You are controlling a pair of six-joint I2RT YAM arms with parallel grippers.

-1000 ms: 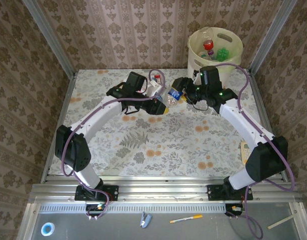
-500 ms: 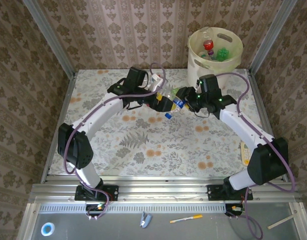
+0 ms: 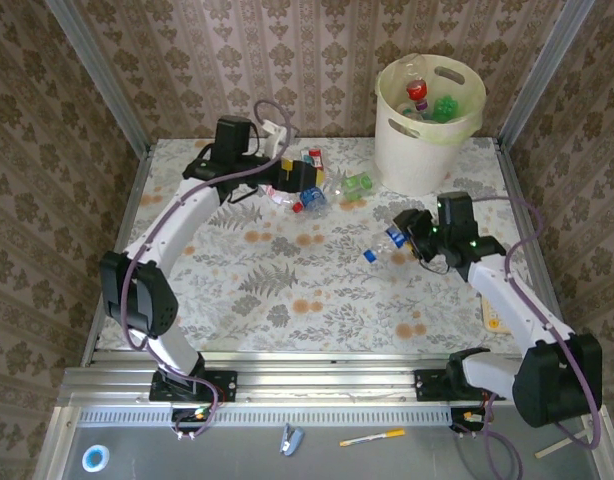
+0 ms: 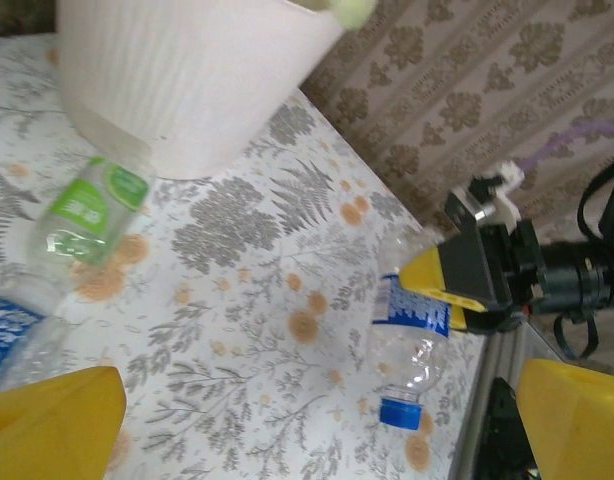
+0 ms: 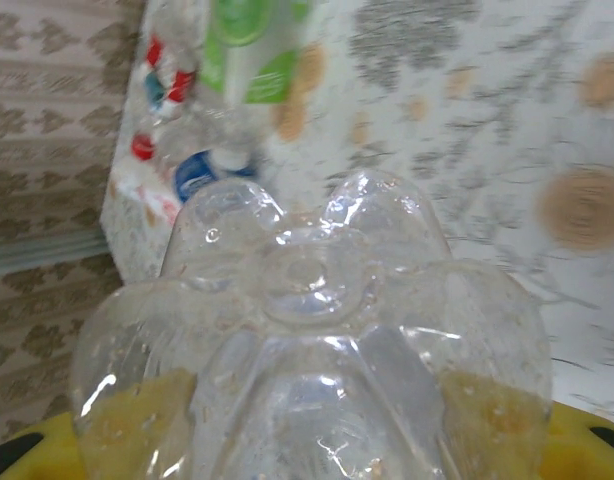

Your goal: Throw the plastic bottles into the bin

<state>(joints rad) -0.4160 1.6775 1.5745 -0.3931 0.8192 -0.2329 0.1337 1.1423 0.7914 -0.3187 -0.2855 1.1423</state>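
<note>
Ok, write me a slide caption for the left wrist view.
Open left gripper faces the right gripper holding a blue-capped bottle; the bin and a green-labelled bottle sit beyond.

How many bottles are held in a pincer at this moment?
1. The right pincer grips a blue-labelled bottle, right of the middle of the table. The left pincer stands open and empty.

The bin [image 4: 187,90], blurred, is cut off by the left wrist view's top edge.
</note>
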